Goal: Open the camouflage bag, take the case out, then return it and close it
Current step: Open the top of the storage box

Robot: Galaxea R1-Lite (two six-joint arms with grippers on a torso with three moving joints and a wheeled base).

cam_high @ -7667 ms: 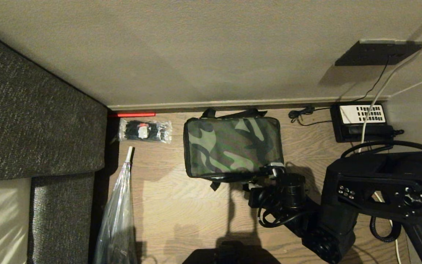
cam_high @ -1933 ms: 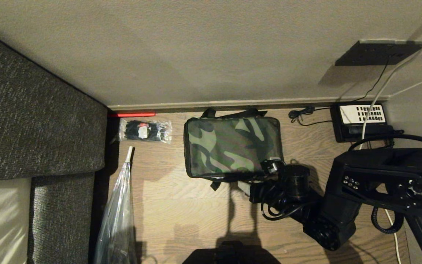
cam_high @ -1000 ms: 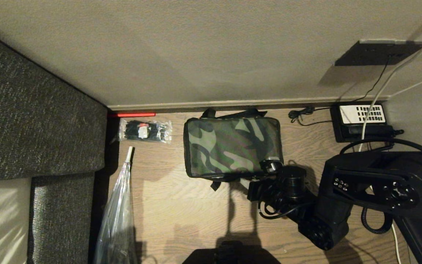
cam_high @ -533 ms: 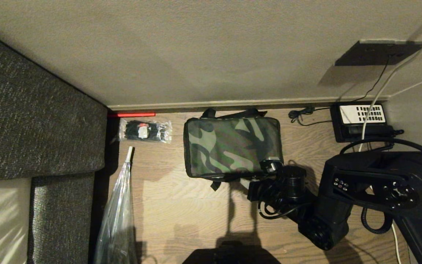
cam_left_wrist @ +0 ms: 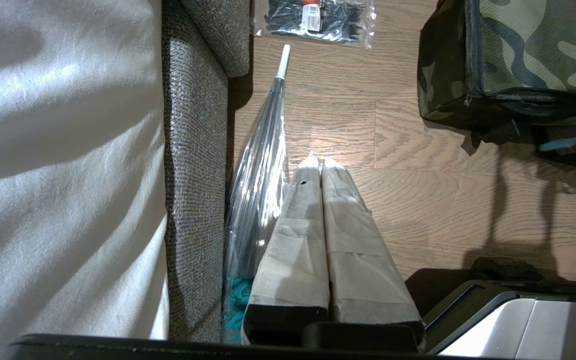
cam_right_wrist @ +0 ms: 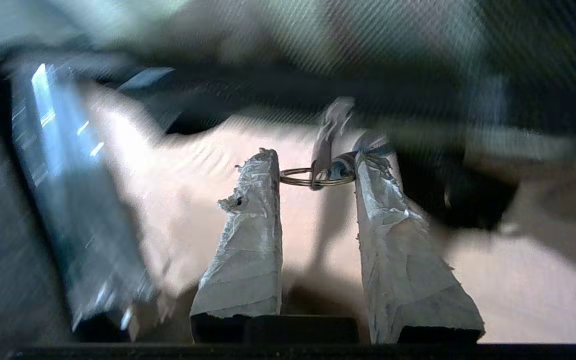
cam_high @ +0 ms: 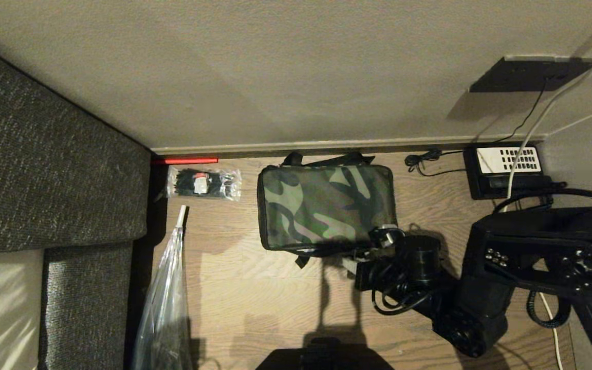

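- camouflage bag (cam_high: 327, 206) lid down, on floor (cam_high: 255, 298) by wall
- right claw (cam_right_wrist: 315, 172) at bag's near right corner, pinching metal ring (cam_right_wrist: 313, 177), fingers partly apart
- left claw (cam_left_wrist: 316, 162) closed, empty, parked

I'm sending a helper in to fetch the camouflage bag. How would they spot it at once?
Look along the wall to the wooden floor at its foot. The camouflage bag lies there, lid shut, between a clear packet of black cable ties and a black telephone. Nothing else has its green-black pattern.
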